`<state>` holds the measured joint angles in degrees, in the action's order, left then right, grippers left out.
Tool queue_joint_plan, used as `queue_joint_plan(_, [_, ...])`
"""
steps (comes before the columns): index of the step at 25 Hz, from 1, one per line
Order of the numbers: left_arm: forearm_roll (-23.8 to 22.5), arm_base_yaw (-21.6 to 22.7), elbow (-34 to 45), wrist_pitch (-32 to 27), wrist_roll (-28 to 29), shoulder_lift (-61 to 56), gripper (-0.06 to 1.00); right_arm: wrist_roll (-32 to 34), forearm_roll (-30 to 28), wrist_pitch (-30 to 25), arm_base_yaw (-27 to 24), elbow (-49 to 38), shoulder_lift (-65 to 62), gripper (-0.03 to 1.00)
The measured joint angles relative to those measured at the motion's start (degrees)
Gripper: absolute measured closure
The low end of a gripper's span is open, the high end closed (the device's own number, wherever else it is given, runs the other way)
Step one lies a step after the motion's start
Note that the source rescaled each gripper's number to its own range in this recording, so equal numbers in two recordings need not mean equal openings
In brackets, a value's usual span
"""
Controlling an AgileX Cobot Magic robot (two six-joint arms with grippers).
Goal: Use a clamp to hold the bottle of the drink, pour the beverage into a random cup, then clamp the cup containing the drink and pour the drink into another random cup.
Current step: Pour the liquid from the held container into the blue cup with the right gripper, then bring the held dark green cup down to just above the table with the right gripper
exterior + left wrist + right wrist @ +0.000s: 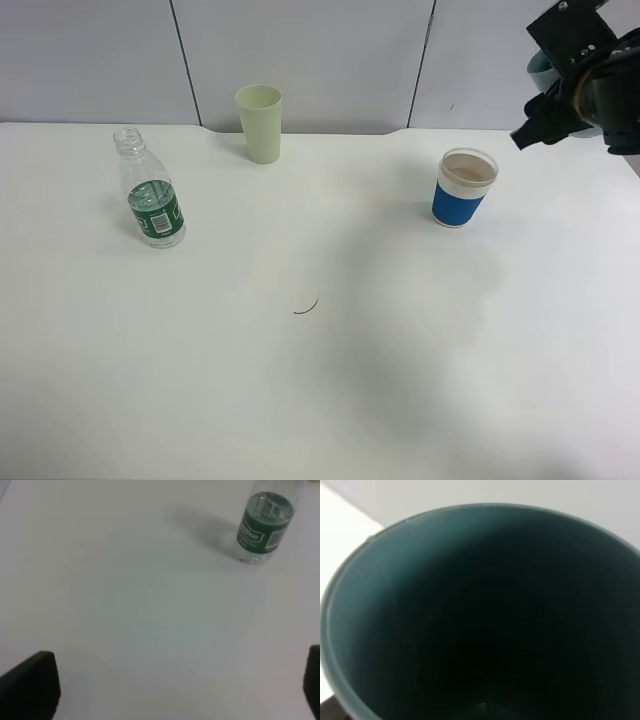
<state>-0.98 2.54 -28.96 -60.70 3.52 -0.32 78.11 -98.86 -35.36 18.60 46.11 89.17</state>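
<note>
Teal cup [420, 605], the one meant to carry the drink, was held up in the air by the right gripper [580, 95], whose jaws were clenched on it. In the overhead view only a sliver of its teal rim showed behind the black gripper body, raised well above the table [320, 400]. From the wrist camera the cup filled the whole picture, its dark inside facing the lens; whether any liquid was in it could not be told.

Below and just to the inner side of that gripper stood the blue-sleeved paper cup [465, 187], upright on the table, its cream rim open to the air. The teal cup was near it but not yet over its mouth.

Far across the table from the right gripper, the bottle [151, 190] stood upright and capless, with a little clear liquid showing low behind its green label. The left gripper [180, 690] was released, its jaws spread wide and empty, with the bottle standing apart ahead of it. A pale yellow-green cup [260, 123] stood untouched at the far edge.

Judging from this, the bottle pour looked finished and the cup was grasped and lifted. What seemed left was carrying it over the paper cup and tipping it.
</note>
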Motion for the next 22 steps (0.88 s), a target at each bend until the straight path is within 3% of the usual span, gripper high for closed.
queue_joint_plan(5, [0.0, 0.0, 0.0, 0.0, 0.0, 0.0, -0.05, 10.3, 0.0, 5.6, 4.2, 0.0, -2.5, 0.97])
queue_joint_plan(13, [0.0, 0.0, 0.0, 0.0, 0.0, 0.0, -0.05, 11.4, 0.1, 17.2, 16.7, 5.5, -5.3, 0.97])
queue_joint_plan(18, [0.0, 0.0, 0.0, 0.0, 0.0, 0.0, -0.05, -1.9, 9.5, 26.6, 23.1, 12.7, -5.3, 0.97])
queue_joint_plan(22, [0.0, 0.0, 0.0, 0.0, 0.0, 0.0, -0.05, -22.7, 27.4, 36.2, 23.6, 13.0, -4.7, 0.97])
